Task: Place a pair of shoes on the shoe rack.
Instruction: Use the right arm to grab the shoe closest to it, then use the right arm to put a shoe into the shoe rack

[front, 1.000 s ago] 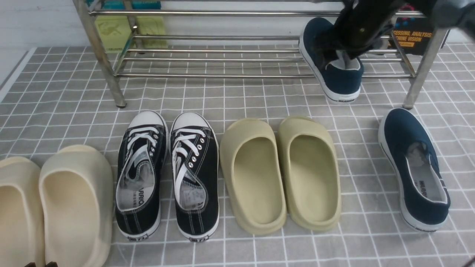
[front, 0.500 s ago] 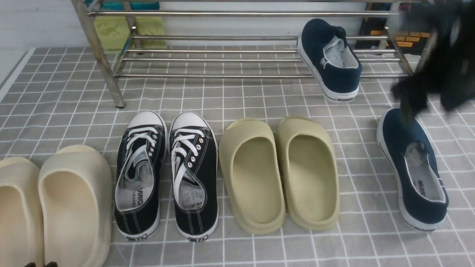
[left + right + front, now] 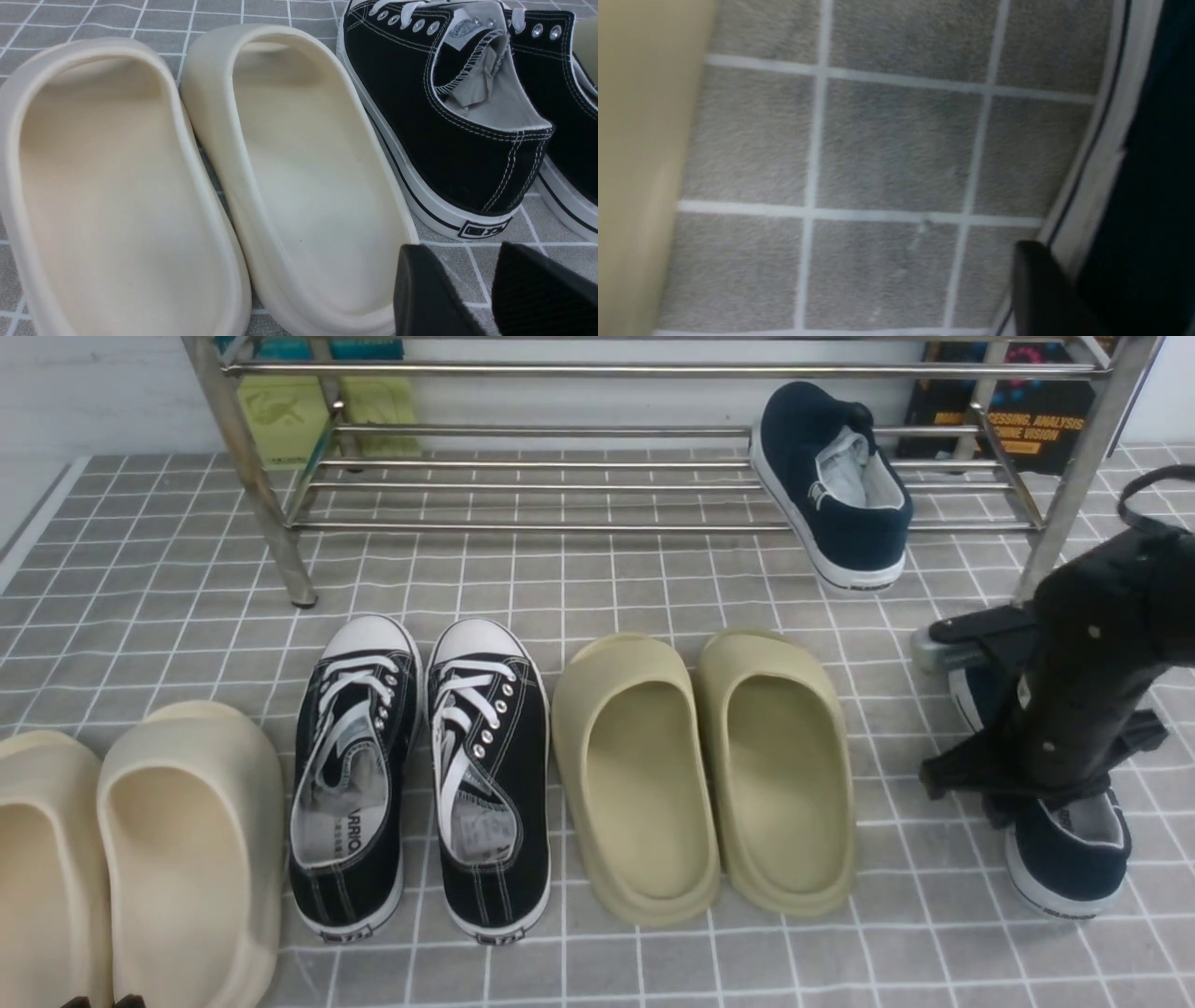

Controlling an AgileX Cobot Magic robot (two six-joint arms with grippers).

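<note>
Grey checked mat [image 3: 653, 579] carries shoe rack [image 3: 560, 485], sneakers, slides, one navy shoe [image 3: 1074, 859].

The right gripper [image 3: 1027, 775] points straight down, its fingers at a navy shoe, while the left gripper [image 3: 490, 294] hovers low, jaws parted.

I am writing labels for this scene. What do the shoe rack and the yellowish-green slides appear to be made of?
The wide low shoe rack: apparently polished metal tubing, since its bars shine silver with bright highlights. The pair of yellowish-green slides: probably moulded foam or soft rubber, being matte, thick-walled, rounded and seamless.
</note>
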